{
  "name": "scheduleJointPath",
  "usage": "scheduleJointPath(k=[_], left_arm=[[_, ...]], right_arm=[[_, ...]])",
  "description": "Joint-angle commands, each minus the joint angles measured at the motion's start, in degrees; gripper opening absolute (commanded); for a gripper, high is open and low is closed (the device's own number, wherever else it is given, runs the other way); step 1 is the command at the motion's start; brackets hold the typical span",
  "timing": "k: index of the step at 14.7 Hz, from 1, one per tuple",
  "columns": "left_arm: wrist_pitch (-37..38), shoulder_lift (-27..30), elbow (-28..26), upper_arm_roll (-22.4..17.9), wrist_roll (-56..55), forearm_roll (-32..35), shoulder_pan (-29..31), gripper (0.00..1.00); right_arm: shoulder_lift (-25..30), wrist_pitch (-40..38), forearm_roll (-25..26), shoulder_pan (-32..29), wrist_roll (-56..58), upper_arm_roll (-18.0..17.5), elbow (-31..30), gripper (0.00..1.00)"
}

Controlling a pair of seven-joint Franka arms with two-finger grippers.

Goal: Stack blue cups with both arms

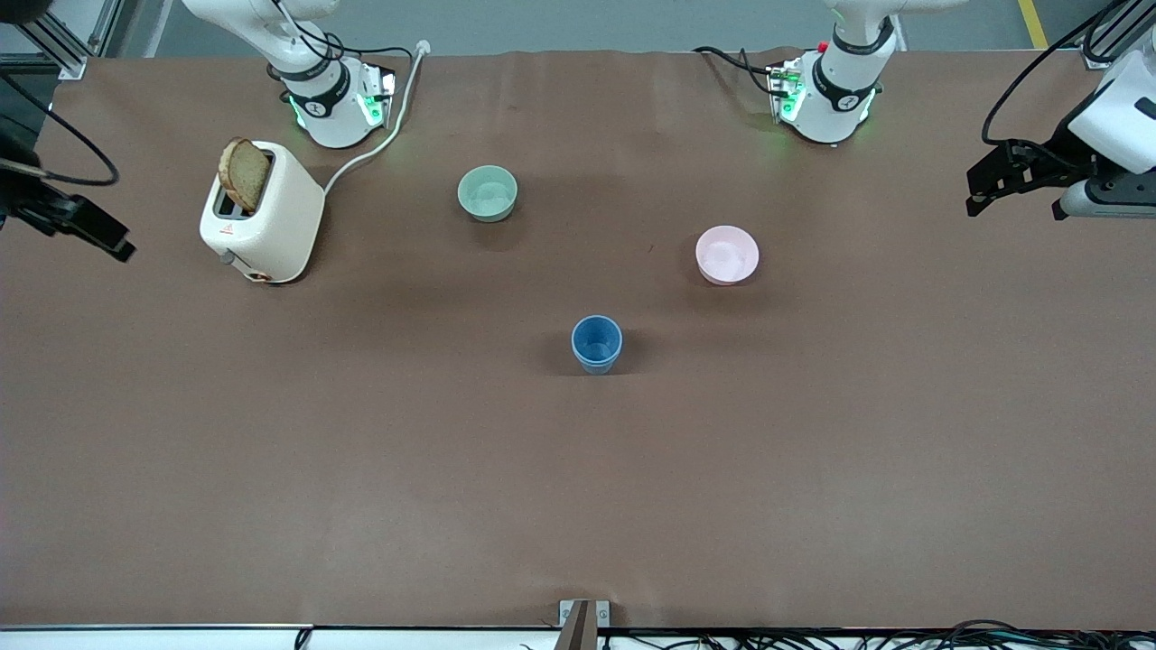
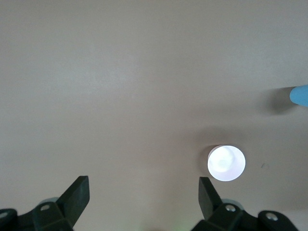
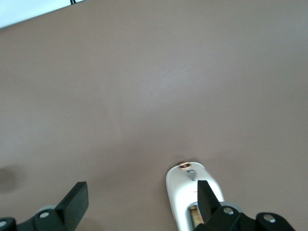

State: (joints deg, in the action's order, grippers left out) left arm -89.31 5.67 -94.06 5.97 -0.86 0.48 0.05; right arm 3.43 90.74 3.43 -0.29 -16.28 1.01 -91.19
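A blue cup (image 1: pixel 596 343) stands upright near the middle of the table. I see blue at this one spot only, and I cannot tell whether a second cup sits nested in it. Its edge also shows in the left wrist view (image 2: pixel 301 95). My left gripper (image 1: pixel 1013 209) hangs open and empty over the left arm's end of the table, well away from the cup; its jaws are wide apart in its wrist view (image 2: pixel 144 192). My right gripper (image 1: pixel 63 233) hangs open and empty over the right arm's end, beside the toaster; its jaws are wide apart in its wrist view (image 3: pixel 140 197).
A white toaster (image 1: pixel 266 212) with a slice of bread (image 1: pixel 244 173) stands toward the right arm's end; it also shows in the right wrist view (image 3: pixel 192 197). A pale green bowl (image 1: pixel 488 192) and a pink bowl (image 1: pixel 727 255) sit farther from the front camera than the cup.
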Motion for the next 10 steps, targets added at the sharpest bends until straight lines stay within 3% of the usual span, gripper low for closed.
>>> scheduleJointPath(k=[1,5,10], left_arm=[[1.33,-0.49,1.51,-0.17,1.39,-0.83,0.22,1.00],[1.42,-0.49,1.51,-0.08,1.39,-0.75,0.13,1.00],[1.42,-0.49,1.51,-0.08,1.39,-0.75,0.13,1.00]], right_arm=[[0.70,0.13,-0.78,-2.26,4.50,-0.93,-0.49,1.00],[-0.53,-3.19,-6.48,-1.74,8.01,3.90,3.29,1.00],[-0.97,-5.22,-4.58,-0.77,8.55,5.31,4.79,1.00]])
